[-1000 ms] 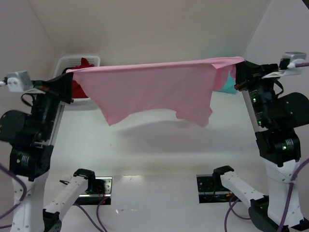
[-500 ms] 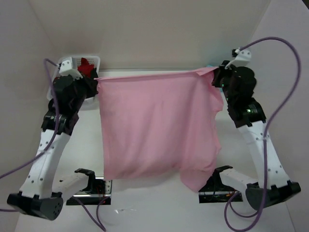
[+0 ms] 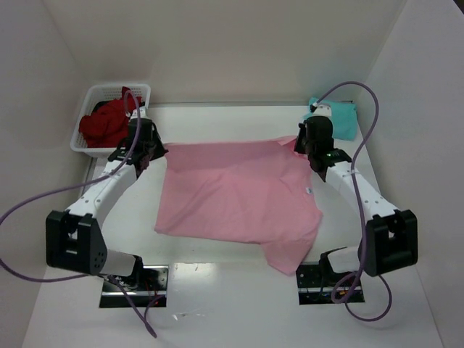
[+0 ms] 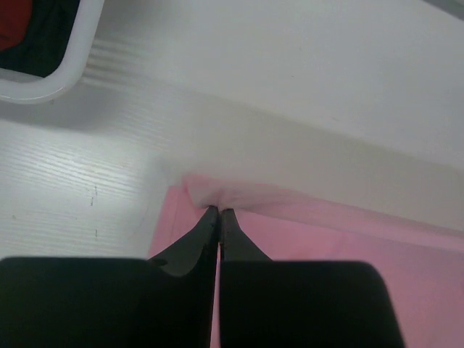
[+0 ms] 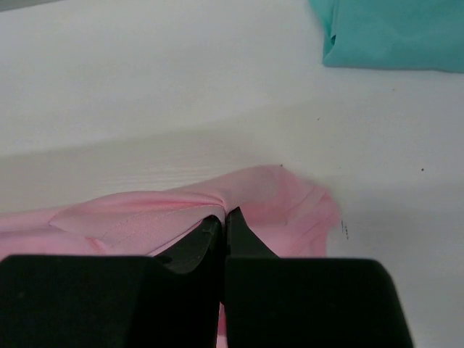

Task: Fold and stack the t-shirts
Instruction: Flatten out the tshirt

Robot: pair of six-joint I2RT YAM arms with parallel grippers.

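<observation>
A light pink cotton t-shirt (image 3: 232, 196) lies spread across the middle of the white table (image 3: 232, 122), mostly flat, with one sleeve poking out toward the near right. Its far edge runs left to right between the two arms. The left gripper (image 4: 219, 212) has its black fingers pressed together on the far left corner of that edge, where the cloth puckers up into a small ridge just at the tips. The right gripper (image 5: 223, 215) is likewise pinched closed on the far right corner, a rumpled fold of pink bunched around its tips. How high both grippers are over the tabletop, and whether the tips actually touch the surface, cannot be told. A teal t-shirt (image 3: 335, 116) lies folded at the far right of the table, a little beyond the right gripper and apart from the pink cloth. At the far left stands a white plastic lattice basket (image 3: 88, 97) holding crumpled dark red shirts (image 3: 107, 125), just beyond the left gripper.
</observation>
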